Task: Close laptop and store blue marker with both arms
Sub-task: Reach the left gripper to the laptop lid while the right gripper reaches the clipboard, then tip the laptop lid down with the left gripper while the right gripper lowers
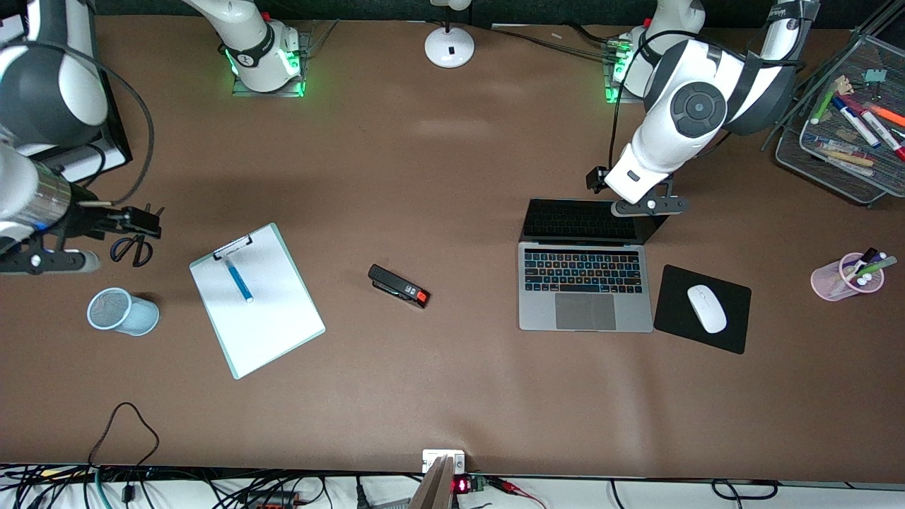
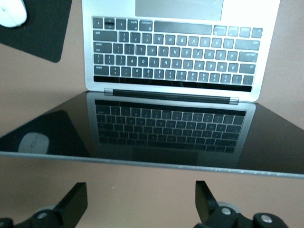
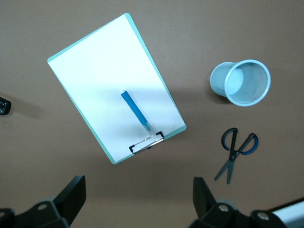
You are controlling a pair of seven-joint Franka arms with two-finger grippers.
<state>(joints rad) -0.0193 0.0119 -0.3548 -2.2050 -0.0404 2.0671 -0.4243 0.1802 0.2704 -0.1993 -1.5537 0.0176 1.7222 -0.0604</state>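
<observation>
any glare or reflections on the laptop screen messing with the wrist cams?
Left wrist view: the laptop screen is dark and mirrors its own keyboard and the white mouse; no blown-out glare. Front view: soft pale sheen patches on the brown table, green glow at both arm bases. Right wrist view: even light, soft shadow beside the mesh pen cup.

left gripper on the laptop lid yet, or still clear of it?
Apart. The left wrist view shows the left gripper open, bare table between its fingertips and the laptop screen's top edge.
</observation>
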